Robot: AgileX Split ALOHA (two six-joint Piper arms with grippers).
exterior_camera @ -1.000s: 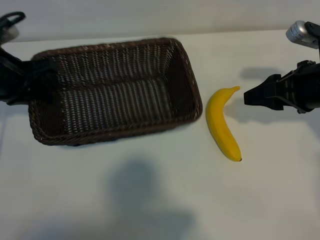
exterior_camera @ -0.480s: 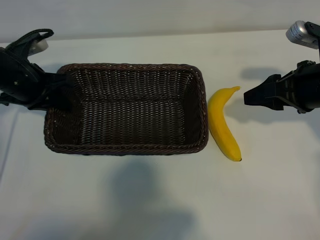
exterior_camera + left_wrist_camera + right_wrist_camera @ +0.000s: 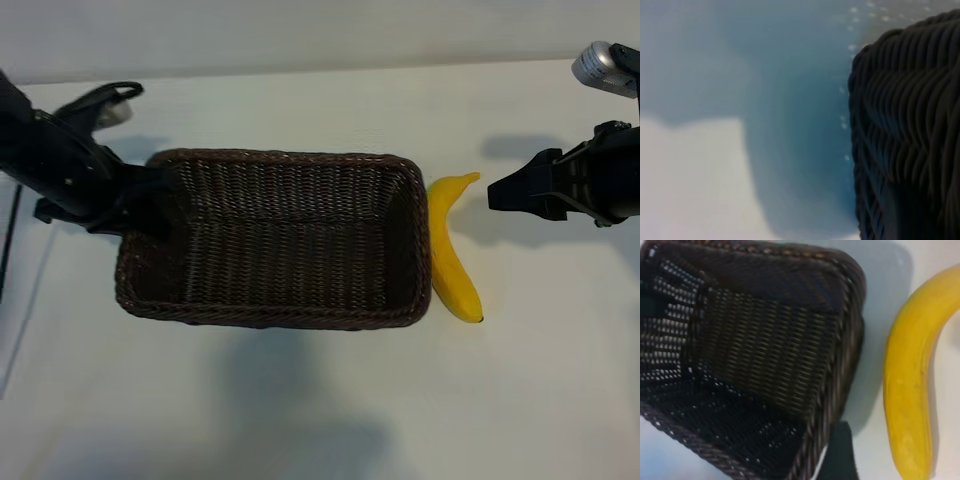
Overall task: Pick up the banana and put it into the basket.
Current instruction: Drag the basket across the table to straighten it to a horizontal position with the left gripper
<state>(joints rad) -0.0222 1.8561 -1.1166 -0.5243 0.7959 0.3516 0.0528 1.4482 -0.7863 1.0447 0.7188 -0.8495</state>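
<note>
I see the dark-brown woven wicker basket (image 3: pixel 290 240) close to the curved yellow banana's (image 3: pixel 452 262) left side, blocking access there. Bare white surface (image 3: pixel 540 330) lies open on its right, facing my right hand (image 3: pixel 492 193).

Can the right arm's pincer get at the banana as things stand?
Probably yes. The right pincer hangs open just beside the banana, nothing between them. One snag: the basket, held by the left pincer, is now close to the banana's far side.
</note>
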